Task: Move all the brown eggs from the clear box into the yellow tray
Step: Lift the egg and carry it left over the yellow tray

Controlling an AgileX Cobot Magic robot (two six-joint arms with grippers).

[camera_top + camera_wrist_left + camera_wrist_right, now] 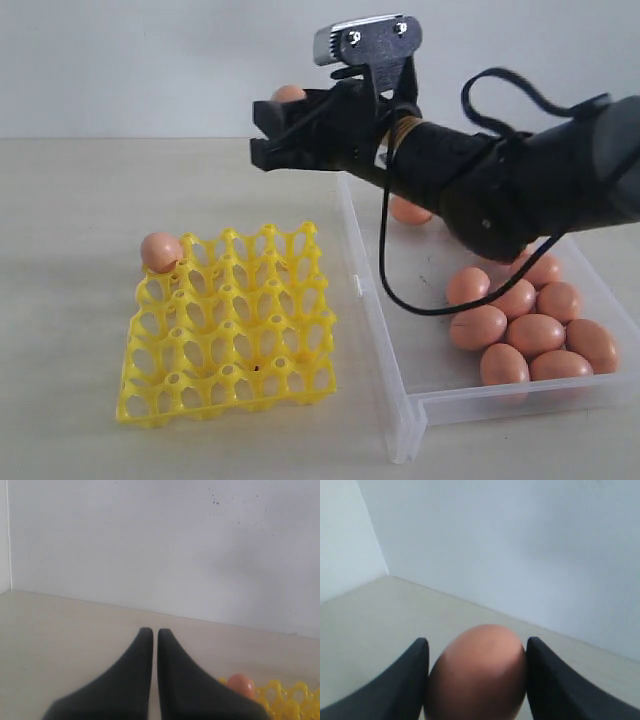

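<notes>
My right gripper (268, 128) hangs in the air above the table, behind the yellow tray (228, 325), shut on a brown egg (477, 672) that fills the gap between its two black fingers. The top of that egg (289, 94) peeks over the gripper. One brown egg (161, 251) sits in the tray's far left corner cup, also seen as an egg (240, 684) in the left wrist view. The clear box (398, 395) lies to the right with several brown eggs (534, 335) clustered in it. My left gripper (151, 631) is shut and empty, high over the table; the exterior view does not show it.
The right arm (520, 185) and its black cable (400, 290) stretch over the far part of the clear box. One egg (408, 211) lies partly hidden under the arm. A pale wall (150, 60) closes off the back of the table.
</notes>
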